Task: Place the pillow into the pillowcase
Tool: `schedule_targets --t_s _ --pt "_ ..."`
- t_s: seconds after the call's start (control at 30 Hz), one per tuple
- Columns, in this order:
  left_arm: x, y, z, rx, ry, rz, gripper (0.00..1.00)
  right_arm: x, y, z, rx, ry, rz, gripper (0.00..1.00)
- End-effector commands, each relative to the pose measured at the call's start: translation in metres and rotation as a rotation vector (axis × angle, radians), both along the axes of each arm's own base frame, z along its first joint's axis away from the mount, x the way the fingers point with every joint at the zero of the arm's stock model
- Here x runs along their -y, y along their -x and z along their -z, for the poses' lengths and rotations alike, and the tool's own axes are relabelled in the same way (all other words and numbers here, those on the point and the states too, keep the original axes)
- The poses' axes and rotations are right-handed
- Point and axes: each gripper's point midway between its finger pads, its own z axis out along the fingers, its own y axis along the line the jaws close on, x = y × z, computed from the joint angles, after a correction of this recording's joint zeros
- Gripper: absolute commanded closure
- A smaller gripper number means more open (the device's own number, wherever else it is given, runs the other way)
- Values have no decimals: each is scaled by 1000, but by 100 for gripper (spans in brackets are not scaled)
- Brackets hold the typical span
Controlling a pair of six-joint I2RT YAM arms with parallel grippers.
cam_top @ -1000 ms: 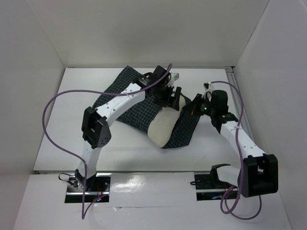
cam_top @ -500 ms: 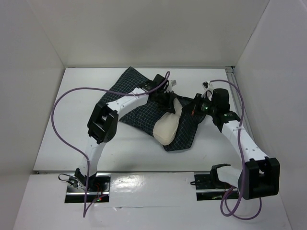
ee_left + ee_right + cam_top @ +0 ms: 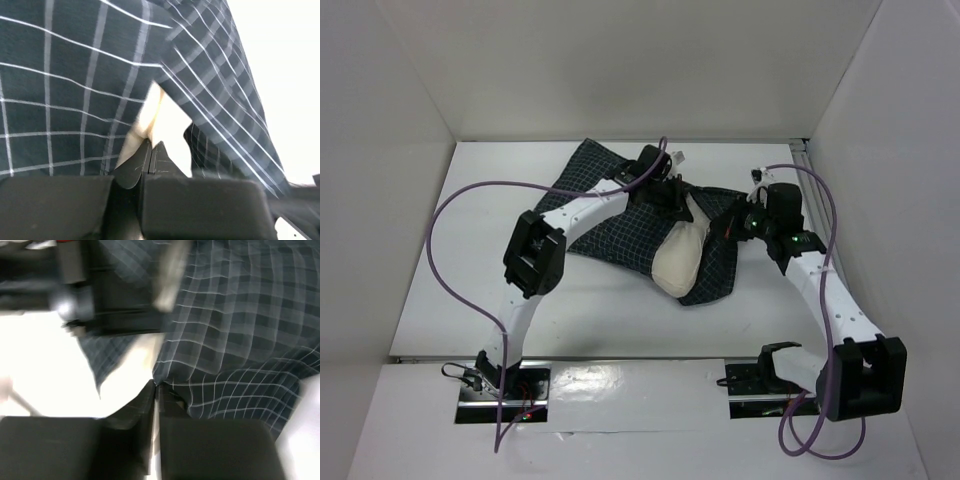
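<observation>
Left fingers (image 3: 141,161) were clenched on pillow (image 3: 167,125), right fingers (image 3: 146,401) pinched pillowcase (image 3: 240,340) hem; we judged best: hem taut, pillow pushed past right fingers.

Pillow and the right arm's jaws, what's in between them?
A dark checked fold of the pillowcase lies between the pillow and the right jaws. The top view shows it.

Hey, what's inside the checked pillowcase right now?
The cream pillow is partly inside the pillowcase: its far end goes under the fabric and its near end sticks out. How deep it reaches cannot be seen, because the cloth covers it.
</observation>
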Motion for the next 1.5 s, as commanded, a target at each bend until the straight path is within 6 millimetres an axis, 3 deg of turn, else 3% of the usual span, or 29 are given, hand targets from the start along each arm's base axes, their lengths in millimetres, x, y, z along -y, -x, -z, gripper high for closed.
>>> schedule_targets --t_s 0.0,0.03,0.07,0.1,0.13,0.17,0.2,0.27,0.3,0.43,0.5,0.53,0.6,0.67,0.83,0.93,0.97,1.03,1.07,1.1,1.17,1.23,1.27,1.33,1.37,1.47 --pt "-17 -39 -23 104 -17 -114 100 34 -22 19 -47 83 237 81" --pt "-19 -22 -21 51 -55 -79 100 38 -27 17 -46 88 263 74" --pt "-23 -18 -17 44 -91 -55 90 40 -28 14 -44 95 276 68" --pt "-26 -16 -27 47 -101 -44 85 48 -32 8 -34 109 322 62" --pt "-31 -2 -23 23 -145 -10 81 52 -32 7 -31 121 345 53" --pt "-33 5 -28 24 -144 12 75 57 -32 6 -30 145 358 50" --pt "-40 14 -21 2 -168 22 60 64 -32 0 -18 165 397 50" --pt "-46 34 -39 42 -179 62 40 71 -27 1 -41 181 419 50" --pt "-52 42 -36 30 -199 75 28 73 -25 -2 -36 185 429 48" --pt "-65 88 -27 67 -368 168 15 70 -10 9 -77 167 418 24" --pt "-76 101 -16 103 -467 180 10 67 -3 11 -83 157 400 1" --pt "-71 114 -11 126 -503 213 8 67 -1 18 -101 154 403 1" --pt "-81 123 7 157 -606 191 0 65 4 25 -126 155 393 1" --pt "-70 136 10 175 -606 238 0 62 8 31 -147 149 372 1" --pt "-62 129 38 224 -692 260 0 53 14 31 -148 111 336 1" --pt "-48 129 57 207 -662 360 0 51 18 42 -168 100 328 2" --pt "-49 124 63 198 -656 364 4 51 19 51 -187 105 327 2" --pt "-52 113 77 167 -662 361 22 48 14 51 -182 88 323 6" --pt "-51 103 67 171 -633 344 40 44 15 55 -192 77 303 8" --pt "-59 92 61 138 -611 301 99 40 11 53 -186 53 297 10" --pt "-61 78 36 133 -532 251 100 27 11 57 -196 -11 254 15" --pt "-67 65 7 104 -405 207 100 17 -3 52 -171 -88 239 19" --pt "-69 62 -17 114 -343 189 100 13 -8 48 -162 -103 236 26" --pt "-76 50 -45 83 -209 154 100 1 -18 46 -164 -112 227 33" --pt "-79 48 -60 86 -166 144 100 -3 -27 33 -130 -122 227 42" --pt "-87 38 -79 83 -89 124 100 -20 -40 17 -88 -167 195 45"
